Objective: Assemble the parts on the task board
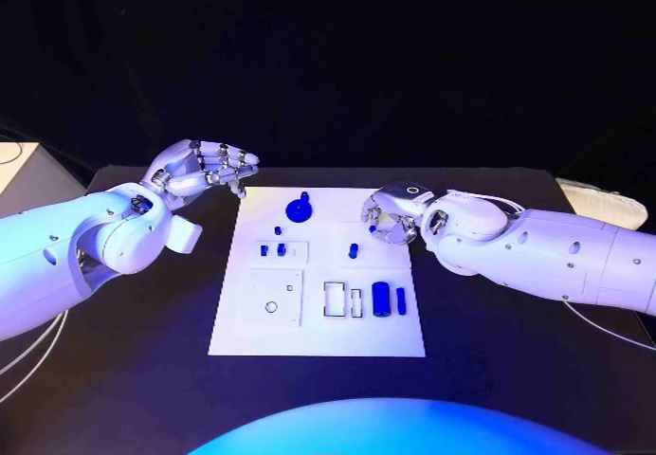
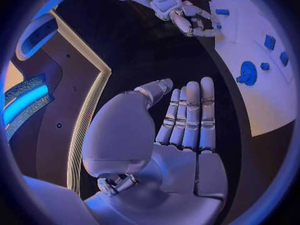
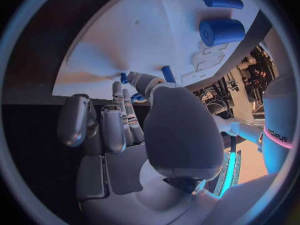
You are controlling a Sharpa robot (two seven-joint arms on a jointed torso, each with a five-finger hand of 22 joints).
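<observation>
My left hand [image 1: 205, 169] hangs over the black table [image 1: 136, 322] just off the far left corner of the task board [image 1: 318, 332]. Its fingers [image 2: 194, 115] lie fairly straight and close together, the thumb set apart, and there is nothing in them.

The task board lies flat in the middle of the table. At its far end rests a round blue part with a stem [image 1: 299, 204], and a tiny blue piece [image 1: 278, 229] sits just nearer me. On the left side, a shallow rectangular recess [image 1: 283, 251] holds two small blue pieces side by side. Nearer me is a square recess [image 1: 274, 297] with a small ring-shaped hole in it. Toward the middle lies a single short blue peg [image 1: 353, 250]. Nearer me again stands a row of outlined slots [image 1: 335, 299], and beside them on the right a thick blue cylinder [image 1: 380, 294] and a thin blue rod [image 1: 401, 300], lying parallel and just apart.

My right hand [image 1: 396, 213] is over the board's far right edge, palm down, fingers [image 3: 119, 105] bent toward the white surface. Small blue pieces show close by the fingertips, but I cannot tell whether I have hold of any of them.

I can read no writing on the board or its parts.
</observation>
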